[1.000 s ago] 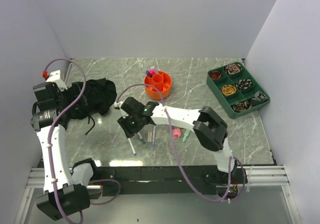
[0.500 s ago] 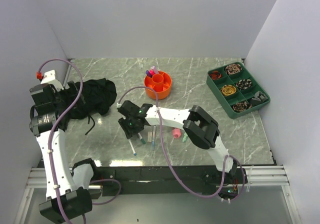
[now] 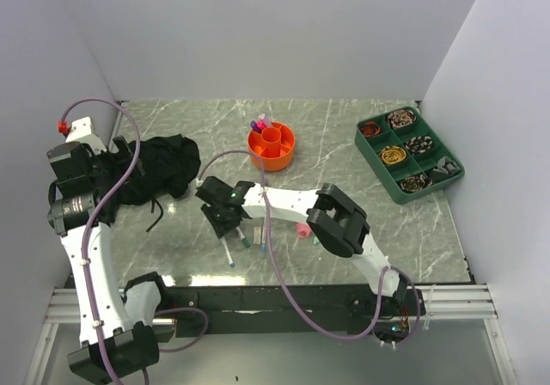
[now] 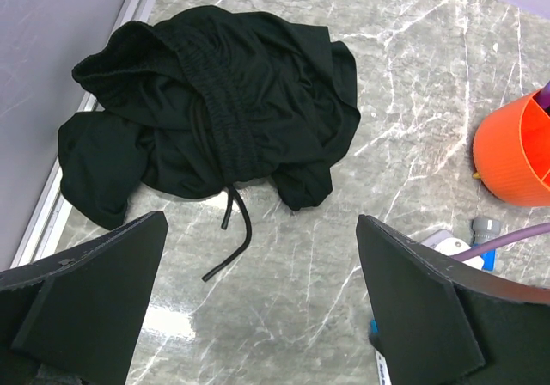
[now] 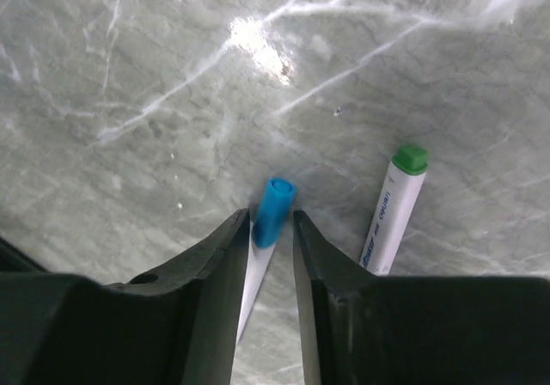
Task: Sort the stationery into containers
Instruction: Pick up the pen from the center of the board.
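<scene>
1. Right claw point(image 5: 271, 217): narrow, low on the desk point(image 3: 344, 136), its fingers tight on either side of a blue-capped pen point(image 5: 275, 206). I cannot tell whether they actually pinch it.
2. A green-capped marker point(image 5: 394, 204) lies just right of that pen, apart from the fingers.
3. Left claw point(image 4: 259, 230): wide and holding nothing, above the black cloth point(image 4: 215, 119) at the left.
4. The orange holder point(image 3: 284, 157) sits far of the pens, with a blue, grey-capped item between.
5. The pens lie close to the desk's near edge.
6. A pink eraser point(image 3: 302, 229) is to their right, and the green tray point(image 3: 378, 172) is by the right wall.
</scene>
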Motion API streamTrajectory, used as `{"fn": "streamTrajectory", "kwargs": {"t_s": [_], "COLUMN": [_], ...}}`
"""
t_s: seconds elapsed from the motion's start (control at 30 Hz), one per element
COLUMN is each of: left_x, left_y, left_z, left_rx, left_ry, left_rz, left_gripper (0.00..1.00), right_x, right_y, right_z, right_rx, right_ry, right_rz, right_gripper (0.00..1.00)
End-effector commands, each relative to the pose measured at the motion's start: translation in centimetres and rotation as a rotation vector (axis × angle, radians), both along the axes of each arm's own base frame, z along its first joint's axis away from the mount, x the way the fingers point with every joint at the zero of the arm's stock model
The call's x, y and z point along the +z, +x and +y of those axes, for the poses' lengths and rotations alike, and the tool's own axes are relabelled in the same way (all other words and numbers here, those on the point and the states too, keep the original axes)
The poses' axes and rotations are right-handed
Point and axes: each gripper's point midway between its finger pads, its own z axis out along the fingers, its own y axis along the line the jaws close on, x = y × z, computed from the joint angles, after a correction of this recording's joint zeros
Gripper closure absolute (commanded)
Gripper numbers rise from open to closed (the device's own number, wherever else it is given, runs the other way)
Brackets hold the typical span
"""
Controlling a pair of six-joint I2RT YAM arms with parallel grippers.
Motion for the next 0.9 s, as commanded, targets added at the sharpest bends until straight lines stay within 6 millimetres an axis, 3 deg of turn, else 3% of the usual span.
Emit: {"fn": "streamTrajectory", "kwargs": {"t_s": [0.0,0.03,0.07,0.1,0.13,0.2,0.3,0.37,0.43,0.47,0.53,0.57,0.6,0.63,0.7,0.73,0.8,0.83,0.87], "left_x": [2.8,3.1,3.2,3.2,3.6,3.7,4.0,4.5,4.6,5.3,4.9,5.2,6.0,5.6,5.8,6.3,5.3,6.1,6.0], "left_y": [0.9,1.0,1.1,1.3,1.4,1.7,2.2,2.6,3.4,4.0,4.8,5.2,5.9,6.2,7.2,7.4,8.5,8.9,9.4], "left_z": [0.2,0.3,0.5,0.5,0.6,0.7,0.7,0.7,0.3,0.3,-1.0,-1.6,-2.0,-3.4,-4.5,-5.6,-7.4,-8.0,-9.6], "left_rx": [-0.001,-0.002,0.004,0.002,0.004,0.001,-0.023,-0.050,-0.095,-0.120,-0.204,-0.237,-0.272,-0.350,-0.415,-0.475,-0.564,-0.591,-0.641], "left_ry": [0.011,0.016,0.018,0.017,0.023,0.025,0.033,0.058,0.066,0.089,0.064,0.057,0.062,0.026,-0.008,-0.024,-0.041,-0.023,0.010], "left_rz": [-0.076,-0.082,-0.081,-0.080,-0.089,-0.091,-0.093,-0.106,-0.126,-0.164,-0.194,-0.223,-0.277,-0.297,-0.330,-0.341,-0.298,-0.306,-0.297], "left_gripper": [0.01,0.01,0.01,0.01,0.01,0.01,0.01,0.01,0.01,0.00,0.00,0.01,0.00,0.00,0.01,0.01,0.01,0.01,0.01], "right_x": [-3.1,-3.3,-3.7,-3.9,-4.0,-3.4,0.2,5.0,9.9,12.8,17.5,20.2,21.8,25.1,27.8,31.2,32.7,35.8,35.4], "right_y": [-1.1,-1.2,-1.2,-1.1,-1.0,-0.6,1.3,3.9,5.1,7.3,9.8,12.6,13.9,15.3,18.0,19.0,20.8,21.4,22.0], "right_z": [-0.2,0.0,0.2,0.2,0.2,0.1,0.3,0.2,0.4,0.2,-0.3,-1.5,-2.0,-2.1,-3.9,-4.3,-5.9,-6.5,-7.1], "right_rx": [0.040,0.050,0.066,0.071,0.073,0.070,0.057,0.025,0.045,0.029,0.019,-0.017,-0.029,-0.035,-0.039,-0.026,-0.012,-0.017,-0.016], "right_ry": [-0.135,-0.145,-0.158,-0.165,-0.168,-0.161,-0.076,0.032,0.146,0.207,0.311,0.358,0.394,0.480,0.547,0.624,0.649,0.704,0.690], "right_rz": [-0.069,-0.076,-0.082,-0.091,-0.096,-0.100,-0.114,-0.142,-0.151,-0.179,-0.219,-0.277,-0.313,-0.386,-0.479,-0.579,-0.684,-0.789,-0.833], "right_gripper": [0.68,0.69,0.76,0.92,1.00,1.00,1.00,1.00,1.00,1.00,1.00,1.00,1.00,1.00,1.00,1.00,1.00,1.00,1.00]}}
